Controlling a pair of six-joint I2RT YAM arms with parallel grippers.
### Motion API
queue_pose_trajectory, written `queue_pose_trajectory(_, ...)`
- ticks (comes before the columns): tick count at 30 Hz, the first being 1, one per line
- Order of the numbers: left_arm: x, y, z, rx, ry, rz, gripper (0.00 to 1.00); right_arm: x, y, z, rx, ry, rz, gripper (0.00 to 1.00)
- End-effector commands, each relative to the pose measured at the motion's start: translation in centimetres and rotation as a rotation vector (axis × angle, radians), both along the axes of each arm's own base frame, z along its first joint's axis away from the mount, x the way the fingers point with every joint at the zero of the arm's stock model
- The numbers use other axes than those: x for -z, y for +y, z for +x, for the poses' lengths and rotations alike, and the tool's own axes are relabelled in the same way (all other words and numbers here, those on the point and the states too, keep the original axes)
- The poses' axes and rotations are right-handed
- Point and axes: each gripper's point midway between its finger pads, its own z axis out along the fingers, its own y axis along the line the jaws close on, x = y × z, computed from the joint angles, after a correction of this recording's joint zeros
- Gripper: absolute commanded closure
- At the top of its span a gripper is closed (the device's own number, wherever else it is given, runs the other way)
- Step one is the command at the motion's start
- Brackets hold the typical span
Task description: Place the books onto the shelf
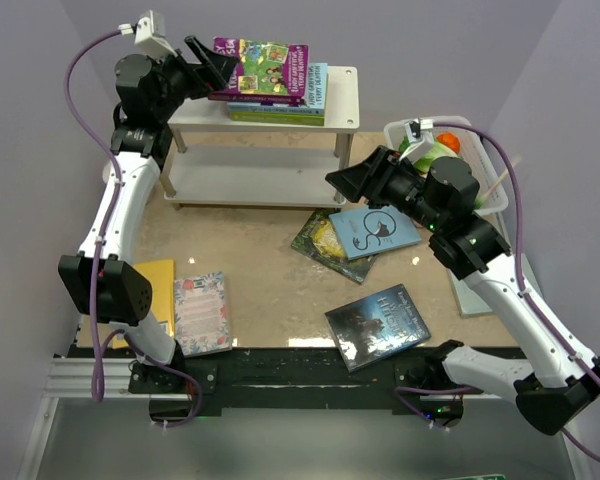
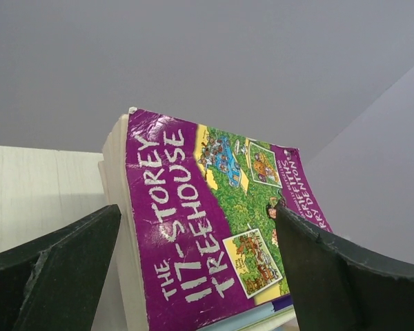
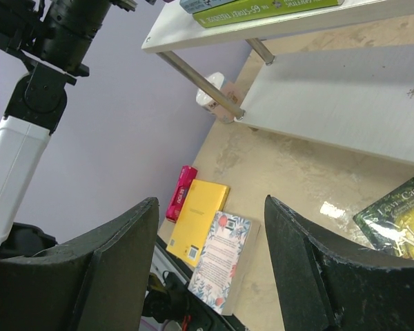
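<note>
The shelf (image 1: 270,172) stands at the far side of the table (image 1: 280,270), with a white basket (image 1: 496,195) to its right. On its top board lies a stack of at least three books, the purple book (image 1: 262,68) uppermost. Six more lie on the table: yellow (image 1: 158,285), pink floral (image 1: 202,312), grey-green (image 1: 325,243), light-blue (image 1: 375,230), dark grey (image 1: 377,322) and pale green. The left gripper (image 2: 196,210) is released, its jaws spread on both sides of the purple book. The right gripper (image 3: 210,201) is also spread and holds nothing, above the table near the shelf. Only the right wrist view shows a pink marker (image 3: 181,192) beside the yellow book.
</note>
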Motion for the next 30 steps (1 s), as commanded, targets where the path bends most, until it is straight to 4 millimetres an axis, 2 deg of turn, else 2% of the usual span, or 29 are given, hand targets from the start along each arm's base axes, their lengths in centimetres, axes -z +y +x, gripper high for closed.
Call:
queue_pose_trajectory(1,-2.7,1.4,-0.7,-0.088,-0.064,0.047,0.0,-2.3,-0.1,0.0,0.006,-0.063,0.041,0.34)
queue_pose_trajectory(5,-3.4,3.9,-1.1,-0.199,-0.07,0.033,0.0,-2.3,-0.2,0.2,0.015,-0.065,0.031,0.34)
queue_pose_trajectory(8,-3.6,4.8,-1.3,-0.229,-0.07,0.011,0.0,-2.8,-0.3,0.2,0.018,-0.077,0.032,0.34)
queue_pose_trajectory(10,-3.7,4.6,-1.4,-0.217,-0.077,0.013,0.02,-2.8,-0.2,0.2,0.02,-0.077,0.032,0.34)
queue_pose_trajectory(12,-3.0,3.7,-1.2,-0.169,-0.063,0.012,0.12,-2.6,-0.3,0.4,0.024,-0.076,0.027,0.34)
queue_pose_trajectory(13,-3.8,3.4,-1.2,-0.149,-0.098,0.001,0.17,-2.6,-0.3,0.4,0.024,-0.076,0.029,0.34)
queue_pose_trajectory(14,-3.3,2.8,-1.1,-0.113,-0.094,0.004,0.28,-2.6,-0.1,0.4,0.02,-0.075,0.032,0.34)
queue_pose_trajectory(17,-2.5,1.8,-0.7,-0.056,-0.077,-0.005,0.45,-2.5,-0.1,0.5,0.018,-0.074,0.033,0.34)
queue_pose_trajectory(20,-2.1,1.1,-0.5,-0.027,-0.07,-0.007,0.53,-2.5,-0.1,0.6,0.025,-0.074,0.033,0.34)
queue_pose_trajectory(24,-2.3,1.3,-0.5,-0.042,-0.07,-0.016,0.51,-3.4,-0.2,1.2,0.049,-0.095,0.039,0.34)
queue_pose_trajectory(25,-2.5,1.5,-0.7,-0.05,-0.071,-0.022,0.46,-3.6,-0.2,1.8,0.064,-0.102,0.039,0.34)
queue_pose_trajectory(28,-3.6,2.6,-1.4,-0.111,-0.097,-0.066,0.38,-6.0,-1.4,3.6,0.174,-0.156,0.053,0.35)
queue_pose_trajectory(29,-3.7,3.1,-1.3,-0.14,-0.102,-0.077,0.37,-7.1,-1.5,4.7,0.21,-0.181,0.036,0.35)
queue_pose_trajectory(30,-3.9,3.4,-1.4,-0.154,-0.102,-0.087,0.36,-7.6,-2.6,5.9,0.296,-0.184,0.028,0.37)
